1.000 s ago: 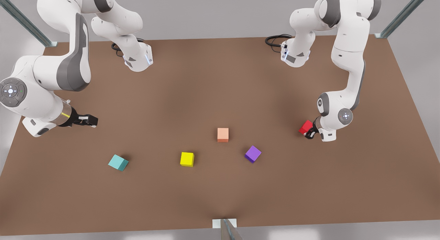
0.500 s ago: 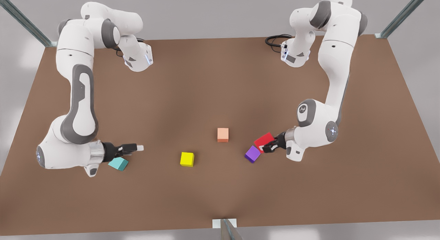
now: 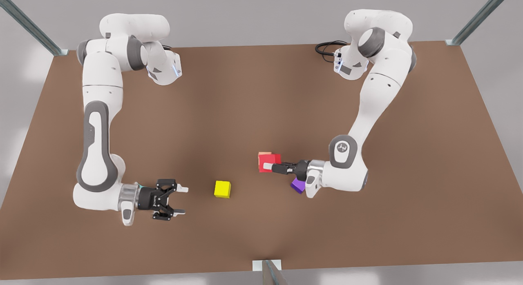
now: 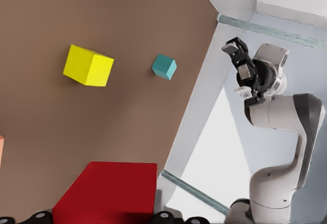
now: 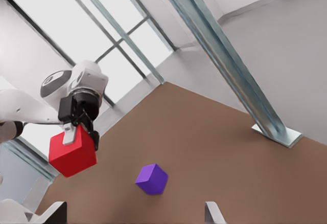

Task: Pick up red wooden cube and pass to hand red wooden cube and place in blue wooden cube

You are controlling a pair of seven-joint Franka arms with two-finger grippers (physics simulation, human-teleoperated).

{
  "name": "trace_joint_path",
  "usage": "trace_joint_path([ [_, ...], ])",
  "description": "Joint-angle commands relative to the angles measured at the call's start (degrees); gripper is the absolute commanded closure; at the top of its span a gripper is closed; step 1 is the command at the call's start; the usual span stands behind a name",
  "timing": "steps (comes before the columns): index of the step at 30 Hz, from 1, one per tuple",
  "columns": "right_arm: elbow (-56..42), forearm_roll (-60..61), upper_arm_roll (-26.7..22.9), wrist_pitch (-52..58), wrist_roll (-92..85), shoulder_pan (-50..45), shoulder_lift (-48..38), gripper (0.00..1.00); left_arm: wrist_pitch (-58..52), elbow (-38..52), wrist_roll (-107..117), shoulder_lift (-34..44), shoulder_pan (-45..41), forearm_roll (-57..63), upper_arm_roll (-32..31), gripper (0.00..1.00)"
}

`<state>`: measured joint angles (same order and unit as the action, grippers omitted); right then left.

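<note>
The red wooden cube hangs pinched in my left gripper at mid-table, above the peach cube. It looks light, stiff and matte; free flat faces suit the handover. My right gripper waits spread at nine o'clock (yellow cube between us).

Table: brown, matte, evenly lit.
Walls: pale grey, plain.
Frame posts: slanted metal, bolted at table corners.
Windows: large panes, bright daylight admitted.
Bracket: mounted at the near table edge.
</note>
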<state>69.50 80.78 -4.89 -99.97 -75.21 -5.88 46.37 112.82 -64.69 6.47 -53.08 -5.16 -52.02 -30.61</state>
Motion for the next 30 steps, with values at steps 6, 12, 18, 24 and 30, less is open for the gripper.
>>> trace_joint_path([
  [6, 4.24, 7.29, 3.83, -1.37, -51.00, -0.71, -0.49, 0.00, 7.50, 2.98, -43.74, -5.63, -1.52, -12.05, -5.16, 0.45],
  [12, 8.28, 8.52, 6.47, -1.37, -51.09, -0.71, -2.16, 0.00, 7.94, 6.24, -43.74, -8.79, -4.77, -14.77, -5.07, 0.45],
  [18, 14.34, 9.13, 7.53, -1.63, -51.26, -0.80, -5.85, 0.00, 7.85, 6.24, -43.65, -9.41, -5.12, -14.86, -5.07, 0.45],
  [24, 21.81, 11.77, 7.61, -5.06, -51.70, -3.52, -10.68, 0.00, 7.85, 6.33, -43.74, -9.85, -5.12, -14.86, -5.07, 0.45],
  [30, 23.57, 13.44, 8.05, -6.29, -51.88, -4.84, -11.30, 0.00, 7.85, 6.33, -44.61, -10.20, -5.12, -15.04, -5.07, 0.45],
])
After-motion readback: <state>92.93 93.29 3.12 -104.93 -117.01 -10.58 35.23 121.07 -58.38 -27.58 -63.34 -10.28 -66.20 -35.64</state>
